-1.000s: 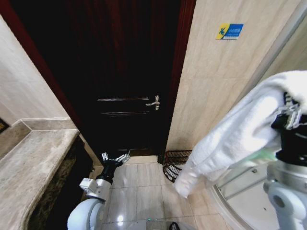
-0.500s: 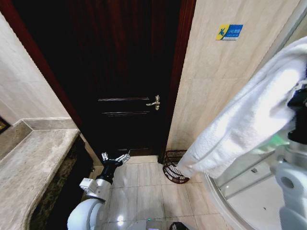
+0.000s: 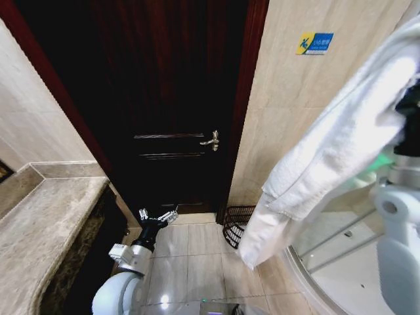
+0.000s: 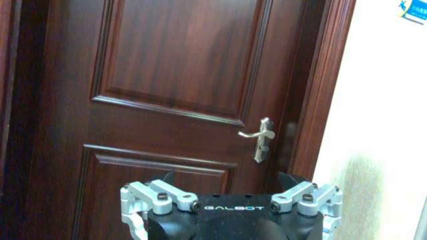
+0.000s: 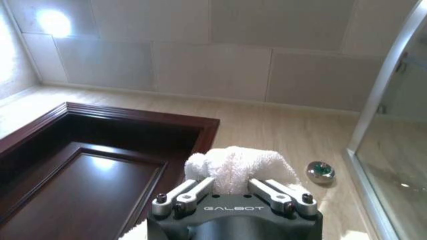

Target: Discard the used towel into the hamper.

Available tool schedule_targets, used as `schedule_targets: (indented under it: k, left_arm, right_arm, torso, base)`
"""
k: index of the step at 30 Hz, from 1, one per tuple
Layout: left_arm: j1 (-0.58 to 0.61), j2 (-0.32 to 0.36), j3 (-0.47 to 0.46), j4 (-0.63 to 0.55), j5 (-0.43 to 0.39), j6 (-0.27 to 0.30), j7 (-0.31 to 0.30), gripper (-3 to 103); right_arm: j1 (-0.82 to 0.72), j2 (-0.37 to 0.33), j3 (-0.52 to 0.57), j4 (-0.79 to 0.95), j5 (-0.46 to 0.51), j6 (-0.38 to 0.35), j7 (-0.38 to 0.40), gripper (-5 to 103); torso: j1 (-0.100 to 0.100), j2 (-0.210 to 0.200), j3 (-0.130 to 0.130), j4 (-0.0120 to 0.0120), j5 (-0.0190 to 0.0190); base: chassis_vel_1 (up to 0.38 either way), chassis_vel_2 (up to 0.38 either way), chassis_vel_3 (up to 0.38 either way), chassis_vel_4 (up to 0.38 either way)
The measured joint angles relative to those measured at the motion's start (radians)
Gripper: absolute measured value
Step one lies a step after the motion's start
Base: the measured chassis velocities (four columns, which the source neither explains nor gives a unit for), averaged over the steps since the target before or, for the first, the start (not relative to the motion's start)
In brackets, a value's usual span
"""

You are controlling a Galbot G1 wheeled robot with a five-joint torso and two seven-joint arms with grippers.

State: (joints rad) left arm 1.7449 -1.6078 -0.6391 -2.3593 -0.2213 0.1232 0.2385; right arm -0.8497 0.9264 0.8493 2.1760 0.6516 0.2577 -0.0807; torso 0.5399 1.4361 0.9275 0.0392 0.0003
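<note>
My right gripper [image 5: 230, 192] is up high, jaws clamped on white towel [image 3: 328, 157], hanging above wire hamper [image 3: 237, 224]. Left gripper [image 3: 157, 216] low by door, jaws spread.

- Pretty clearly a bathroom, hotel-ish or a nice home.
- Beige tiled walls [image 3: 295, 125] all round and glossy floor tiles [image 3: 190, 262].
- Curved glass shower enclosure [image 3: 335, 252] in the corner.
- Marble-look stone worktop [image 3: 39, 236] along one side, vanity style.
- Dark wood panel door [image 3: 170, 118] with a silver lever handle [image 3: 210, 140].
- White terry towel [image 3: 328, 157] and a small wire hamper [image 3: 235, 226] by the door frame.
</note>
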Motion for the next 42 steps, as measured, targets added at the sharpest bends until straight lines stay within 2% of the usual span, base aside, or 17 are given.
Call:
schedule_targets:
  k: [15,24,27,30,31,33,38,42]
  left_arm:
    - [0.0,0.0,0.0,0.0,0.0,0.0,0.0,100]
    - [0.0,0.0,0.0,0.0,0.0,0.0,0.0,100]
    - [0.0,0.0,0.0,0.0,0.0,0.0,0.0,100]
    - [0.0,0.0,0.0,0.0,0.0,0.0,0.0,100]
    - [0.0,0.0,0.0,0.0,0.0,0.0,0.0,100]
    - [0.0,0.0,0.0,0.0,0.0,0.0,0.0,100]
    - [0.0,0.0,0.0,0.0,0.0,0.0,0.0,100]
    - [0.0,0.0,0.0,0.0,0.0,0.0,0.0,100]
  right_arm:
    - [0.237,-0.001,-0.132,-0.173,-0.047,0.039,-0.051,5]
    - [0.164,0.077,-0.135,-0.195,-0.071,0.062,-0.073,5]
    - [0.157,0.083,-0.136,-0.203,-0.077,0.069,-0.077,5]
    - [0.149,0.093,-0.141,-0.226,-0.078,0.092,-0.092,5]
    - [0.137,0.102,-0.159,-0.263,-0.058,0.139,-0.115,5]
    - [0.114,0.113,-0.169,-0.301,-0.032,0.164,-0.134,5]
    - [0.098,0.123,-0.168,-0.321,-0.03,0.183,-0.148,5]
    - [0.06,0.147,-0.166,-0.349,-0.023,0.226,-0.182,5]
  torso:
    - [0.0,0.0,0.0,0.0001,-0.0004]
    - [0.0,0.0,0.0,-0.0001,-0.0004]
    - [0.0,0.0,0.0,-0.0001,-0.0004]
    - [0.0,0.0,0.0,-0.0002,-0.0004]
    - [0.0,0.0,0.0,0.0,-0.0007]
    - [0.0,0.0,0.0,0.0001,0.0002]
    - [0.0,0.0,0.0,-0.0001,-0.0006]
    - [0.0,0.0,0.0,-0.0001,-0.0005]
  base:
    - [0.0,0.0,0.0,0.0]
    - [0.0,0.0,0.0,0.0]
    - [0.0,0.0,0.0,0.0]
    - [0.0,0.0,0.0,0.0]
    - [0.0,0.0,0.0,0.0]
    - [0.0,0.0,0.0,0.0]
    - [0.0,0.0,0.0,0.0]
    - [0.0,0.0,0.0,0.0]
